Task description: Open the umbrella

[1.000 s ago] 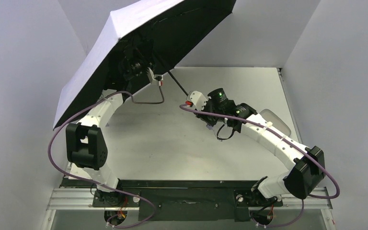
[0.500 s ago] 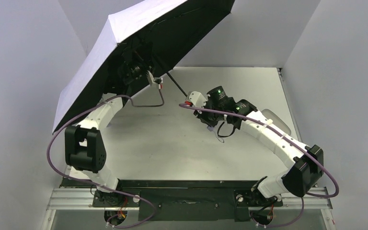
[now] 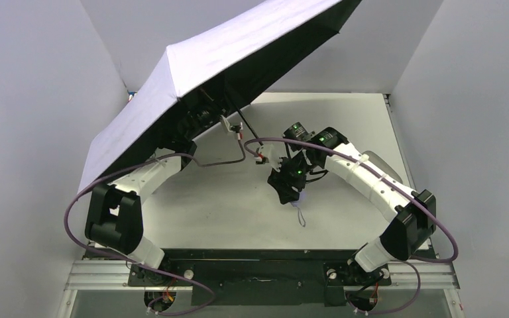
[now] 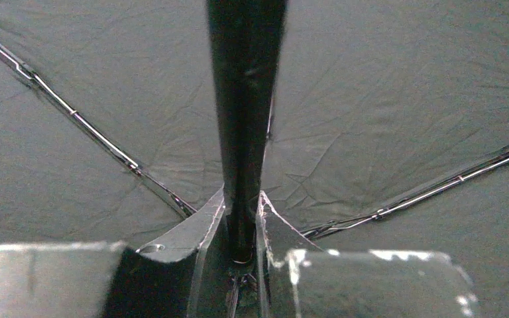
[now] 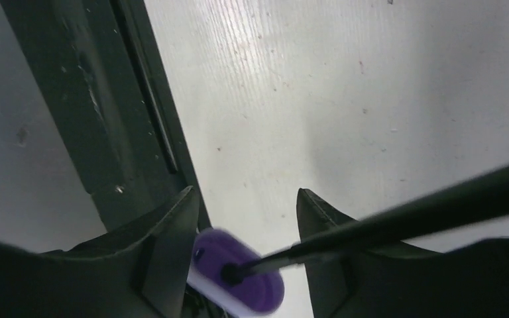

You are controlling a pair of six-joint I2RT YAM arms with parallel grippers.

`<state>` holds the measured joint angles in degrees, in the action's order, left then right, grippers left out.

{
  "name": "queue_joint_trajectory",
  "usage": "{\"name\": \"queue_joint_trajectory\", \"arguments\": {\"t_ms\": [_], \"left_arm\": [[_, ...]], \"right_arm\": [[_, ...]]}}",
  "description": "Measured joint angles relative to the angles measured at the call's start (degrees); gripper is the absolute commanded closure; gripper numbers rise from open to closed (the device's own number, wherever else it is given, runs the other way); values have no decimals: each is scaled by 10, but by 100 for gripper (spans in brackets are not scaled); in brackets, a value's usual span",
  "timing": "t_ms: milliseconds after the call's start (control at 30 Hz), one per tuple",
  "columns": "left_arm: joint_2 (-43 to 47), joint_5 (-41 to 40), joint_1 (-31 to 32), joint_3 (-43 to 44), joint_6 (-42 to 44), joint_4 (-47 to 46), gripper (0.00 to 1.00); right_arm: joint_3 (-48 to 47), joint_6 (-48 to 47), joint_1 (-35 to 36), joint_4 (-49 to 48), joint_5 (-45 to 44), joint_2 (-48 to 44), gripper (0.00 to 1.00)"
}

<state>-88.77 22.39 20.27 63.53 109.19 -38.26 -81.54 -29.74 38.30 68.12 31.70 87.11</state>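
Left end effector [image 4: 242,199]: closed on the thin black telescopic shaft [image 4: 245,99], close under the canopy

Right end effector [image 5: 245,195]: fingers [image 5: 172,245] stand apart on either side of the small lilac plastic handle [image 5: 238,281]; whether they pinch it, I cannot tell

Item: pale lilac compact folding umbrella [image 3: 192,63] with black underside, held off the white surface [image 3: 212,205] and tilted toward the plain white enclosure walls [image 3: 33,99] at left and back. Thin metal ribs [image 4: 79,119] straight, fabric taut. Lilac wrist loop [image 3: 299,215] dangles below the handle

Step, as I judge it: canopy spread, opening at its last stage, runner catch unconfirmed

Next move calls for: a firm hold at the handle, a push along the shaft line until the runner locks, and care for the canopy rim near the walls
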Motion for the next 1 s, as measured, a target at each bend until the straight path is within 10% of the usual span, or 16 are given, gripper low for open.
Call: {"name": "queue_joint_trajectory", "arguments": {"t_ms": [200, 367, 500, 667, 700, 1000], "left_arm": [[3, -23, 7, -16, -17, -43, 100], [6, -23, 19, -39, -21, -72, 99], [12, -29, 23, -59, -25, -99, 50], [21, -29, 42, -86, -44, -116, 24], [29, -28, 45, -100, -53, -115, 6], [198, 17, 55, -212, -124, 15, 3]], "right_arm": [[-5, 78, -5, -40, 31, 6, 61], [-9, 146, -16, -100, 60, 22, 100], [-11, 214, -34, -111, 69, 40, 100], [44, 293, -48, -231, 78, 31, 100], [76, 318, -56, -279, 78, 19, 100], [288, 570, -92, -586, -22, -82, 100]]}}
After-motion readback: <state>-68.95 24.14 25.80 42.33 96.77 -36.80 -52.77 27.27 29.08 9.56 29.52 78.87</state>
